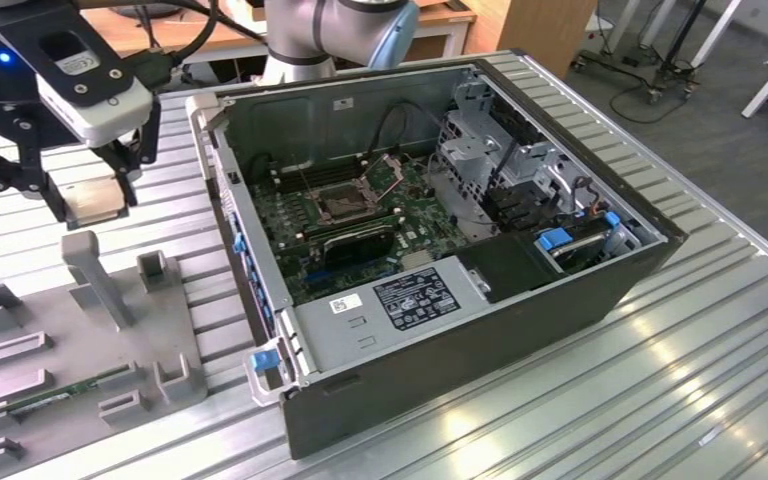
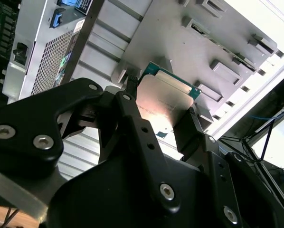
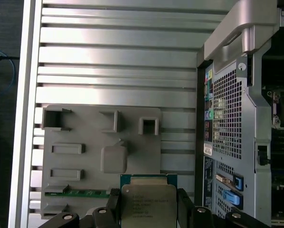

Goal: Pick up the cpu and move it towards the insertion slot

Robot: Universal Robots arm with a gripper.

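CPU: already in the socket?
No, the gripper holds the CPU over the grey tray, outside the computer case.

You've got bright, uneven overhead light. Exterior view: glare patches streak the ribbed surface (image 1: 518,425) toward its edge on the exterior view's right; inside the computer case (image 1: 491,330) it's dim. Second wrist view: surface blows out white, cpu (image 2: 163,102) lid shows warm pinkish sheen.

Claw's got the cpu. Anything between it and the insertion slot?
The claw holds the cpu over the grey tray, outside the open case. Its side wall stands between cpu and insertion slot; above that wall nothing visible blocks.
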